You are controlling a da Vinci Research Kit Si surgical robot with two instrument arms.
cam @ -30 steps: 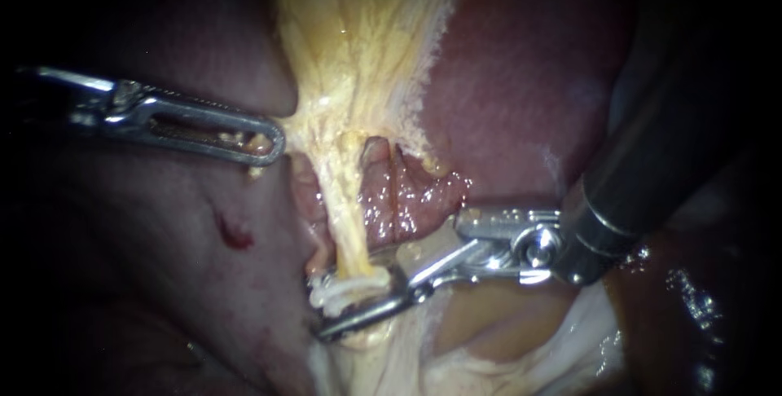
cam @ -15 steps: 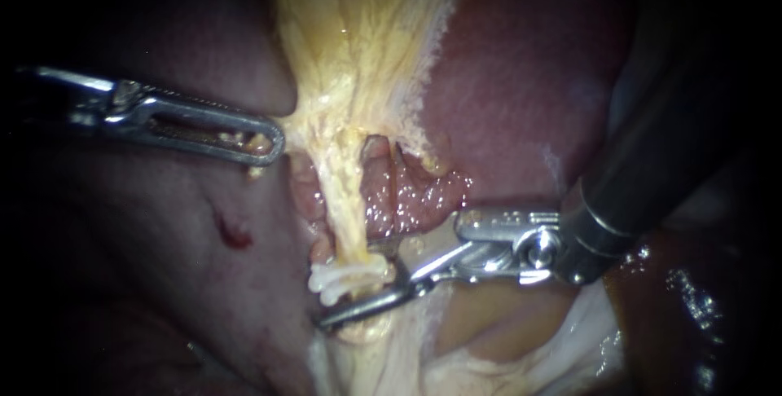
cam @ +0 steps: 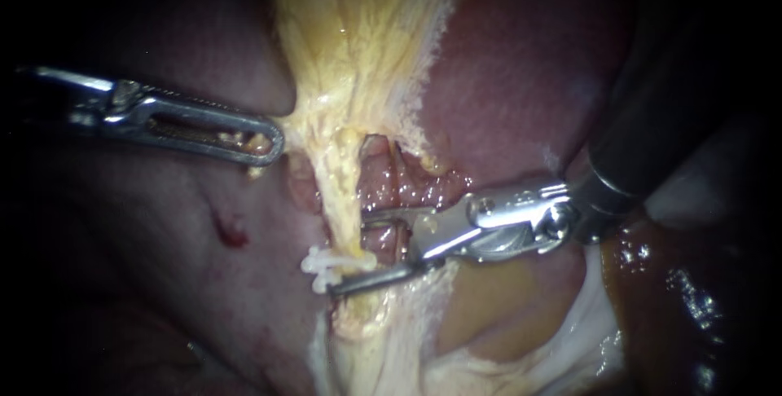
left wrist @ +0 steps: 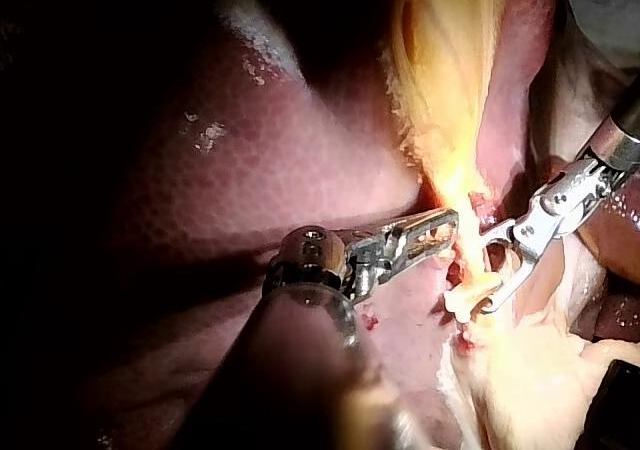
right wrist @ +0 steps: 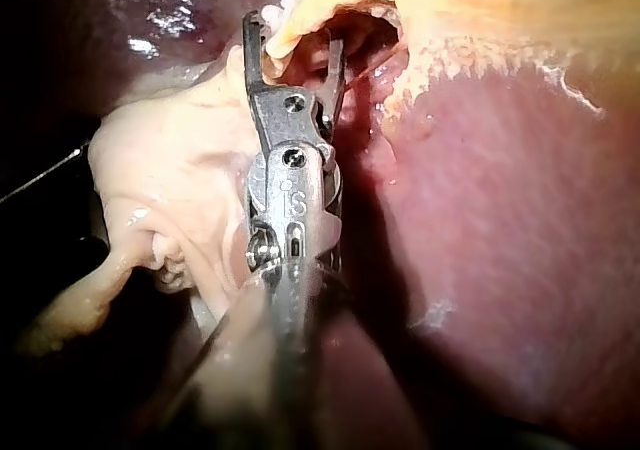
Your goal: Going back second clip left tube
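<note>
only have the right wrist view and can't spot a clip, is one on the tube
Observer: Yes, the endoscope view shows a white clip across the tube, at the tips of the right instrument.
Operator: am i gripping it
Observer: No, it touches only the lower jaw; the upper jaw stands apart.
Operator: where's the left one
Observer: The left instrument is shut on yellow tissue beside the tube.

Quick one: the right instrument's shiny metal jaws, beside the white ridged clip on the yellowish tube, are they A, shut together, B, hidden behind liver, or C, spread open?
C: a clear gap shows between the jaws of the right instrument, beside the white ridged clip on the yellowish tube.
</note>
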